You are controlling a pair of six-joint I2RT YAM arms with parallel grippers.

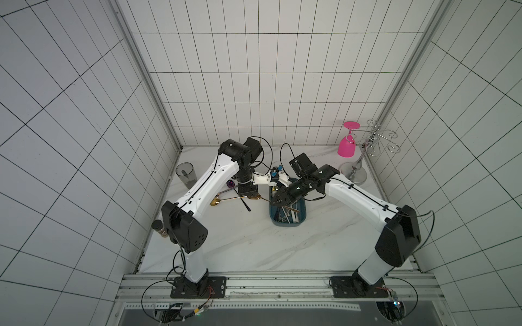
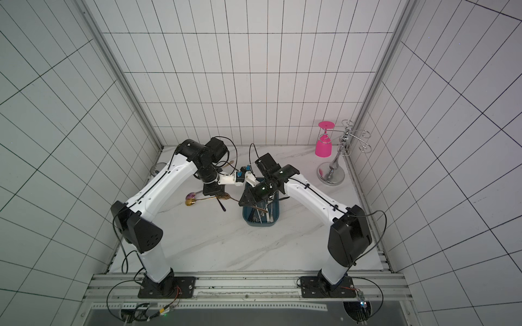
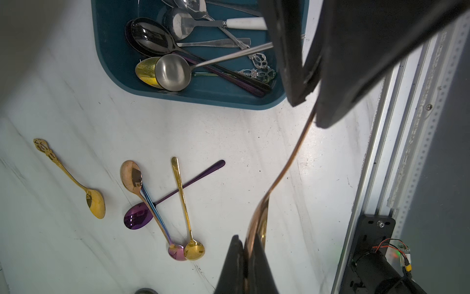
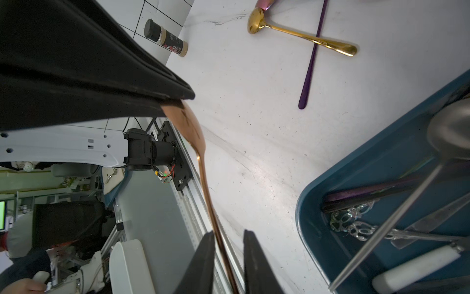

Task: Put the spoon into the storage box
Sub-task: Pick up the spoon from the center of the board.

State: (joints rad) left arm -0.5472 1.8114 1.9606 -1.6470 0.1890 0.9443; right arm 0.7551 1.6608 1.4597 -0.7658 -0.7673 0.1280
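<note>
The left pincer (image 3: 245, 238) is clamped on the copper spoon (image 3: 287, 165), the right pincer (image 4: 229, 232) stands apart astride its handle; placement in the storage box (image 3: 203, 98) is not yet done.

Rose-gold spoon (image 4: 189, 122) aloft, tilted, just beside teal storage box (image 3: 112, 38); box holds other spoons (image 3: 173, 73).

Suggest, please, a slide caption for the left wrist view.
Left gripper pinches the copper spoon by its bowl while right gripper brackets its handle near the storage box.

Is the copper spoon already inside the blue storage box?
No, the copper spoon is held above the table beside the storage box, its bowl pinched in the left gripper.
</note>
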